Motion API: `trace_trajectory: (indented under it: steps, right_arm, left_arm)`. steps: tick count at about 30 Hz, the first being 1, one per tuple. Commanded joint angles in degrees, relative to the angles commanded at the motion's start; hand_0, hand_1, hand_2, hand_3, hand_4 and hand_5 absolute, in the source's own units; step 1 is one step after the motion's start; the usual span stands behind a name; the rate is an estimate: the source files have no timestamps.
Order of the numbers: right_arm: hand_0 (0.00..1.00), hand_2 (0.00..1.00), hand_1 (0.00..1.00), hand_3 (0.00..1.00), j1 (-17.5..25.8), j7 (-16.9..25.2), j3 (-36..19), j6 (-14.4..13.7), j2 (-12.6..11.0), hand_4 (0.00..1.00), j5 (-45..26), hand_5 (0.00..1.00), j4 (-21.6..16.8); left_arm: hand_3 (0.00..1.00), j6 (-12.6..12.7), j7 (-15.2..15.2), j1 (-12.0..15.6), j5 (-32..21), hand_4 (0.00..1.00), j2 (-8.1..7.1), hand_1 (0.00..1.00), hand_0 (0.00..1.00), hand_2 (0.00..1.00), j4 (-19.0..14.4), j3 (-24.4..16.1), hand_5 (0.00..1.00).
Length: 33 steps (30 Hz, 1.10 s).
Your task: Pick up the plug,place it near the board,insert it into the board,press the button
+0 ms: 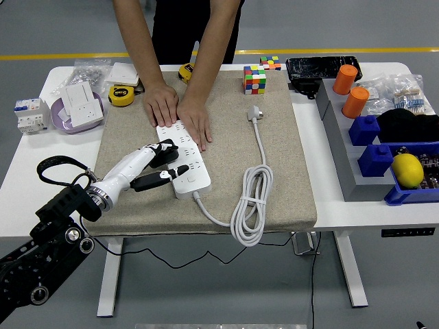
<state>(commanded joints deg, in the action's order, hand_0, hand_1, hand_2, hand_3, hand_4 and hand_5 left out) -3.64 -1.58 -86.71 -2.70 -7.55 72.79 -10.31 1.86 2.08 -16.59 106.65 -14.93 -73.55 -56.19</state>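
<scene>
A white power strip lies at a slant on the beige mat. Its white plug rests unplugged on the mat to the right, and the cable is coiled near the mat's front edge. My left hand reaches in from the lower left. Its fingers are spread, open and holding nothing, over the strip's near left part, with the thumb pointing at the strip's near end. A person's two hands press flat on the strip's far end.
A Rubik's cube stands at the mat's far edge. Tape measures and a socket module lie at the far left. On the right are a grey rack with orange cylinders, blue bins and a lemon.
</scene>
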Motion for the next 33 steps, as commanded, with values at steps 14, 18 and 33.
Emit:
trace_trajectory:
  steps: [14, 18, 33]
  right_arm:
    - [0.89, 0.771, 0.817, 0.789, 0.15, -0.12, -0.35, -0.04, 0.01, 0.998, 0.18, 0.872, 0.0]
    - [0.89, 0.771, 0.817, 0.789, -0.01, -0.08, -0.42, -0.07, -0.02, 0.998, 0.16, 0.872, 0.0]
    - [0.889, 0.77, 0.817, 0.789, 0.14, -0.12, -0.33, -0.05, -0.01, 0.998, 0.0, 0.878, 0.0]
  left_arm:
    - [0.865, 0.34, 0.67, -0.18, 3.41, 0.939, -0.57, 0.929, 0.945, 0.884, -1.1, 0.2, 0.998]
    - [0.865, 0.59, 0.8, -0.56, 4.26, 0.939, -0.55, 0.929, 0.945, 0.884, -1.69, 0.73, 0.998]
    - [0.862, 1.28, 0.52, -0.97, 5.86, 0.937, 0.64, 0.93, 0.943, 0.882, -1.78, -0.4, 0.998]
